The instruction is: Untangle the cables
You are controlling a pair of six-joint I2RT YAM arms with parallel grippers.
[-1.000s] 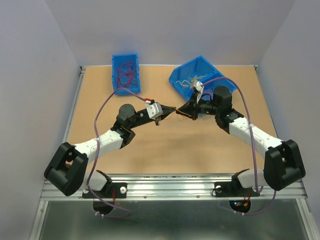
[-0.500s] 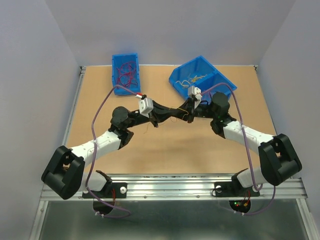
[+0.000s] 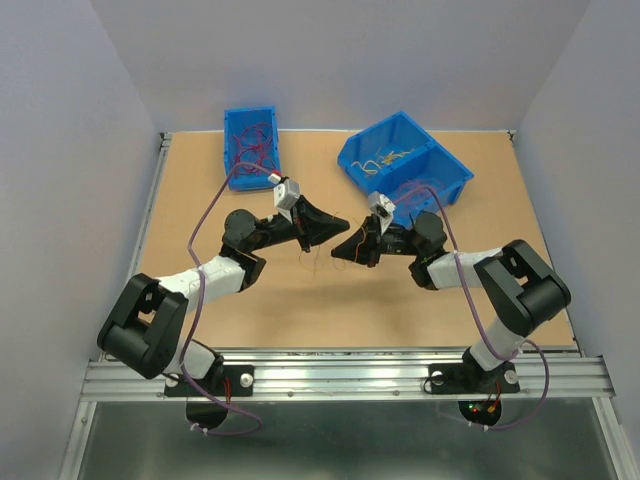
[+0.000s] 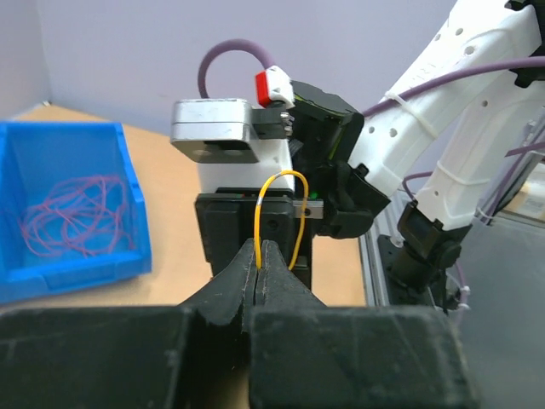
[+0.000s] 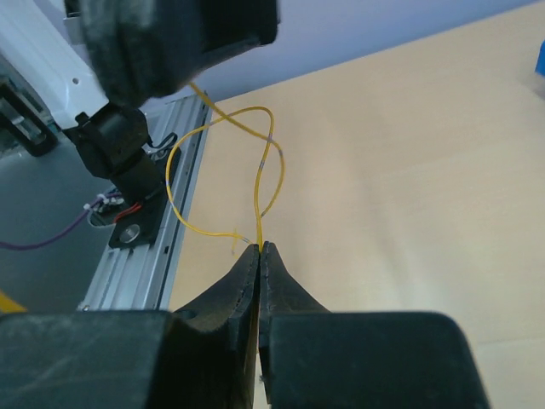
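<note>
A thin yellow cable [image 5: 174, 183] hangs in curly loops between my two grippers above the middle of the table; it also shows in the left wrist view [image 4: 286, 174] and faintly in the top view [image 3: 347, 238]. My left gripper [image 4: 259, 245] is shut on one part of it, at mid-table in the top view [image 3: 343, 222]. My right gripper [image 5: 261, 247] is shut on another part, just below and facing the left one [image 3: 340, 253]. Dark red cables [image 3: 252, 145] lie in the small bin. More yellow cables [image 3: 386, 157] lie in the large bin.
A small blue bin [image 3: 236, 172] stands at the back left. A larger blue bin [image 3: 450, 172] stands at the back right, also in the left wrist view. The aluminium rail [image 3: 340, 368] runs along the near edge. Grey walls enclose the table.
The right gripper has come nearer and left from beside the large bin. The tips of both grippers, which met before, now sit slightly apart with the yellow cable between them. The right arm has folded lower.
</note>
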